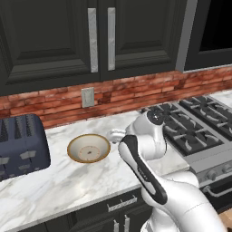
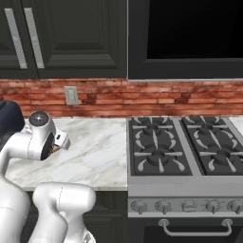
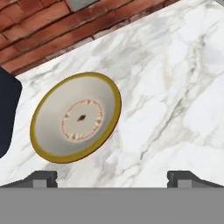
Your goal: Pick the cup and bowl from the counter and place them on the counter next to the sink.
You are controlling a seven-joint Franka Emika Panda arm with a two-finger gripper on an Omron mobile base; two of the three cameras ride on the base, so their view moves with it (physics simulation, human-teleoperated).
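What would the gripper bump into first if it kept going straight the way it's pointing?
Probably bare counter, just beside the bowl. The open gripper looks down at marble, with the bowl off to one side of its line; depth is hard to judge.

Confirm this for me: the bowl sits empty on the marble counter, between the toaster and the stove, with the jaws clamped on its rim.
Not quite. The gripper stands open above the counter with nothing in it, as the hand view shows, and the bowl lies free. The rest holds: the bowl is empty, between the toaster and the stove.
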